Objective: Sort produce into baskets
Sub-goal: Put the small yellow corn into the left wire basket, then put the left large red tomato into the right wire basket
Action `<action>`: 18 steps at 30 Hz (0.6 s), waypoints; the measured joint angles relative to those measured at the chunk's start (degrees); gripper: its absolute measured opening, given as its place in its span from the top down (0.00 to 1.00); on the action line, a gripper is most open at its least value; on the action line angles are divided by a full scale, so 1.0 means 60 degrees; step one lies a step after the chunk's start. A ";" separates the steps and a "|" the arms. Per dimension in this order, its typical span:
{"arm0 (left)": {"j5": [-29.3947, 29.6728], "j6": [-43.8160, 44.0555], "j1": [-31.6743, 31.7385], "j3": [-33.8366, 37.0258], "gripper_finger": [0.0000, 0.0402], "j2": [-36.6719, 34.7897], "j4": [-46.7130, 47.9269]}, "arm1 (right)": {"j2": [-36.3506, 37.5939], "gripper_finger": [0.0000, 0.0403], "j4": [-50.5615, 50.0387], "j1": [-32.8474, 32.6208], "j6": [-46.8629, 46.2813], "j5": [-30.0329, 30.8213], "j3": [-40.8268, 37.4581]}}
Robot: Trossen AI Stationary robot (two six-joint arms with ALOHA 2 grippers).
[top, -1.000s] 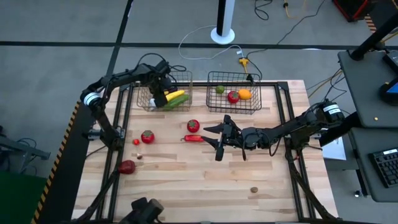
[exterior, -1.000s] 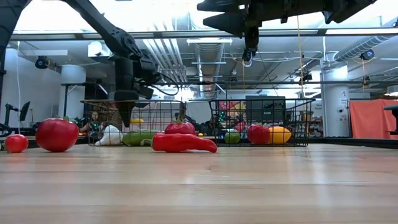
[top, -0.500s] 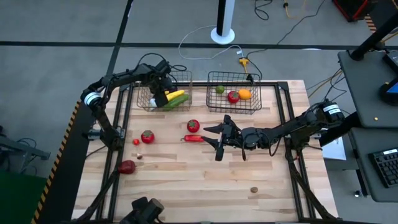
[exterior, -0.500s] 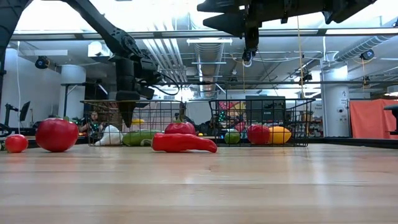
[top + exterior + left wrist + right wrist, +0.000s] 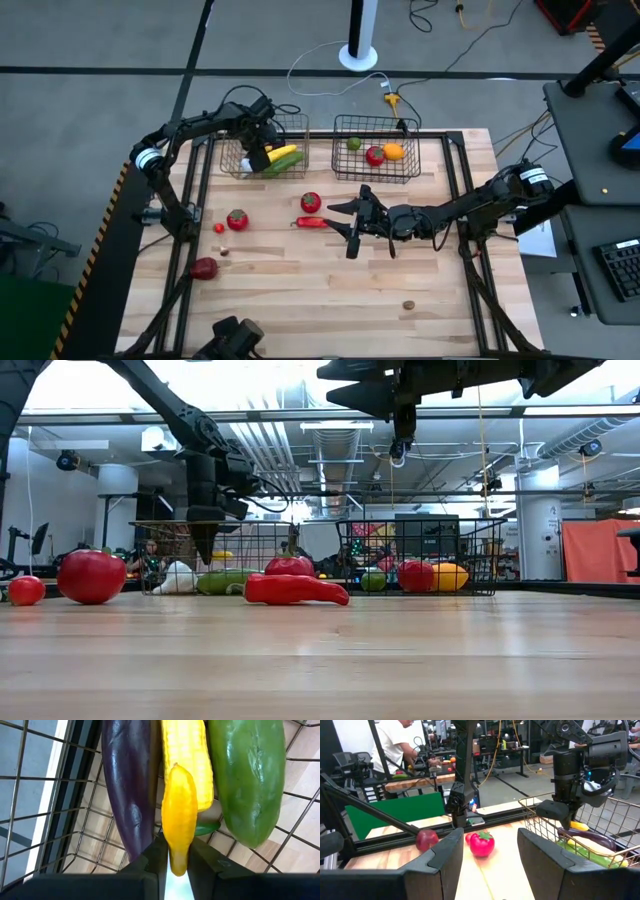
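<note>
My left gripper [image 5: 258,158] hangs over the copper basket [image 5: 232,150] at the table's far left, pointing down, shut on a small yellow pepper-shaped piece [image 5: 178,815]. Below it lie a purple eggplant [image 5: 127,790], yellow corn [image 5: 187,750] and a green cucumber [image 5: 247,775]. My right gripper [image 5: 340,225] stands open and level above the table's middle, nothing between its fingers, beside a long red pepper [image 5: 310,222]. The darker basket [image 5: 412,165] at the far middle holds a green fruit [image 5: 353,144], a tomato [image 5: 375,155] and an orange [image 5: 394,152]. My left gripper pinches the yellow piece by one end [image 5: 178,862] between its two fingers, coming from above and pointing down. The rest of the piece reaches out over the corn and the eggplant in the basket. Whether it rests on them, I cannot tell.
Loose on the wood lie a tomato [image 5: 310,201] just beyond the red pepper, another tomato [image 5: 237,219] and a small red piece [image 5: 219,228] to the left, a red fruit [image 5: 204,267] near the left edge, and a small brown bit [image 5: 408,304] near the front.
</note>
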State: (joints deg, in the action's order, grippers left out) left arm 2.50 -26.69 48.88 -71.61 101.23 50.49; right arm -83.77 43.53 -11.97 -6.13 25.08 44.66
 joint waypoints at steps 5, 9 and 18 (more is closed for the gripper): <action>-0.0003 -0.0016 0.0000 -0.0003 0.80 -0.0004 -0.0061 | -0.0002 0.56 -0.0004 0.0000 0.0022 -0.0002 0.0000; 0.0004 0.0025 -0.0001 -0.0340 0.74 -0.0004 0.0005 | 0.0000 0.56 -0.0011 0.0000 0.0036 0.0000 0.0000; -0.0007 0.0363 -0.0008 -0.1505 0.70 -0.0085 0.0776 | -0.0004 0.56 -0.0023 0.0000 0.0058 0.0000 -0.0004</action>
State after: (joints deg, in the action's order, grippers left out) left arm 2.46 -24.51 48.84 -80.64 100.72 55.15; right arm -83.79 43.39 -11.97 -5.78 25.08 44.64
